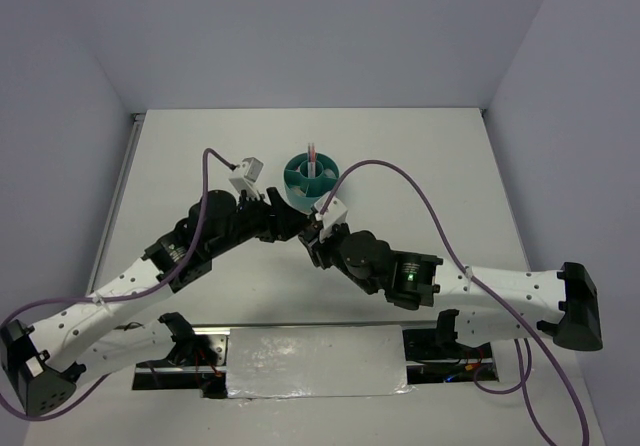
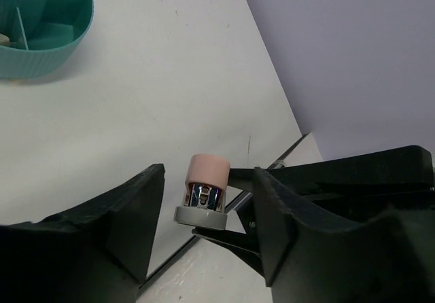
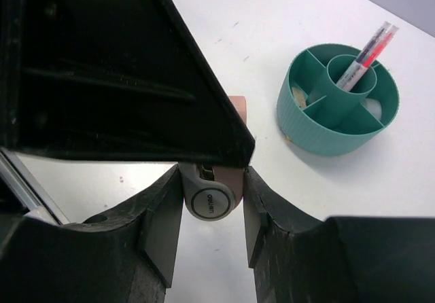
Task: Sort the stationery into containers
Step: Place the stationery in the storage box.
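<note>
A small pink eraser [image 3: 212, 201] with a grey round base sits between the pads of my right gripper [image 3: 212, 216], which is shut on it well above the table. My left gripper [image 2: 207, 232] is open with its jaws on either side of the eraser [image 2: 206, 184], not touching it. In the top view both grippers meet [image 1: 306, 230] just in front of the teal organiser [image 1: 296, 180]. The organiser [image 3: 336, 138] holds a pink-red pen [image 3: 367, 51] upright in its central cup and a beige piece [image 3: 299, 96] in an outer compartment. It also shows in the left wrist view [image 2: 41, 55].
A black finger of the left gripper [image 3: 122, 65] fills the upper left of the right wrist view. Purple cables [image 1: 420, 191] arc over both arms. A shiny metal plate [image 1: 315, 361] lies at the near edge. Grey walls enclose the table.
</note>
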You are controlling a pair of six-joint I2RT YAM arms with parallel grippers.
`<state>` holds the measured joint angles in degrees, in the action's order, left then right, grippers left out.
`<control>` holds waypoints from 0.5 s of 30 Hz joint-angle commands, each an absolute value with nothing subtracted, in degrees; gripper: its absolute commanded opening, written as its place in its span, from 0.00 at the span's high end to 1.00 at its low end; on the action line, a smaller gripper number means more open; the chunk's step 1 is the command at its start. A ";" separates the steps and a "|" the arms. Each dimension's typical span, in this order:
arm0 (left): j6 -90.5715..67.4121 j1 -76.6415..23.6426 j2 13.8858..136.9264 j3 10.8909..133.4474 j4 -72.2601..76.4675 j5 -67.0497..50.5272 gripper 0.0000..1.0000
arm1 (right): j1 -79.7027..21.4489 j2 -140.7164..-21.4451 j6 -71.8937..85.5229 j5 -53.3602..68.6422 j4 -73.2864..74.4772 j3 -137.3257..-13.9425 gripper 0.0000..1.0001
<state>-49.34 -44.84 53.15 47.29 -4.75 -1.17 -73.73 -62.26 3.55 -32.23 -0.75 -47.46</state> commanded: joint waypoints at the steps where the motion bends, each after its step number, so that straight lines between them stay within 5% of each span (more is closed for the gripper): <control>1: -46.93 -45.18 51.68 50.18 -3.34 -0.26 0.36 | -74.18 -61.35 4.04 -31.11 -2.46 -49.13 0.93; 8: -46.94 -45.18 53.08 50.18 -2.55 -2.28 0.69 | -74.00 -61.17 3.52 -30.50 -2.90 -49.30 0.93; 11: -46.06 -45.18 54.05 50.71 -2.90 -2.81 1.00 | -74.09 -61.44 3.43 -28.92 -3.16 -49.05 0.90; 14: -44.74 -45.18 55.19 51.50 -2.03 -3.95 1.00 | -74.00 -59.68 3.60 -27.51 -5.44 -46.85 0.81; 15: -44.48 -45.18 55.46 51.50 -1.59 -4.22 1.00 | -73.92 -58.20 3.69 -26.47 -6.15 -46.06 0.69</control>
